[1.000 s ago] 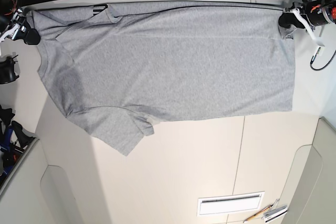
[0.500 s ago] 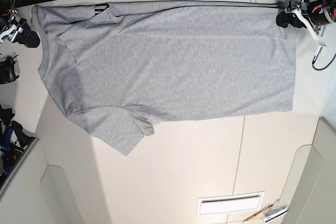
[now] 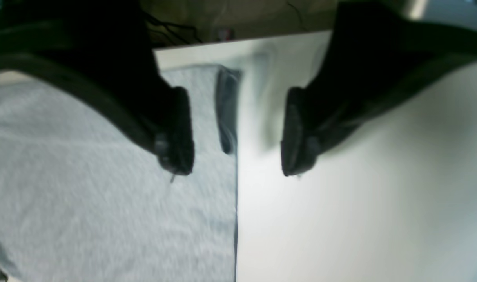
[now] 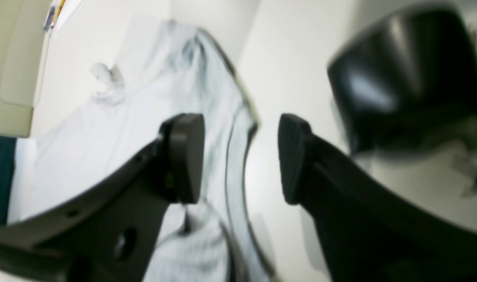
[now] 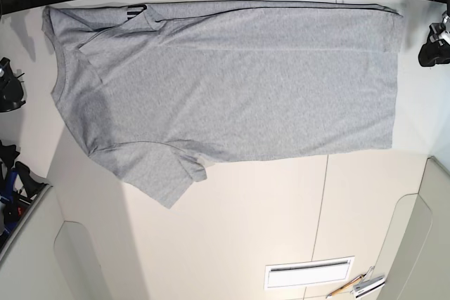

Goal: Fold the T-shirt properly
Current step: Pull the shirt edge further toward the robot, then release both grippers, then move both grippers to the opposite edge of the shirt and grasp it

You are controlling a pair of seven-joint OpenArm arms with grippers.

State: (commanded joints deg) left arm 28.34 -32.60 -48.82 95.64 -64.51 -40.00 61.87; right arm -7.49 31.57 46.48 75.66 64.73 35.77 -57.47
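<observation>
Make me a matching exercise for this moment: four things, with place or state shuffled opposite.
1. T-shirt
2. left hand
3. sleeve
4. white rectangular panel

A. open, beyond the shirt's edge at the base view's right
B. near the base view's bottom edge, beside pencils
C. grey, partly folded on the table
D. sticking out at the shirt's lower left in the base view

Pairs: 1-C, 2-A, 3-D, 4-B

Brightness: bright, pale tabletop (image 5: 246, 244)
Shadow: soft, lower left in base view
Blur: both wrist views
</observation>
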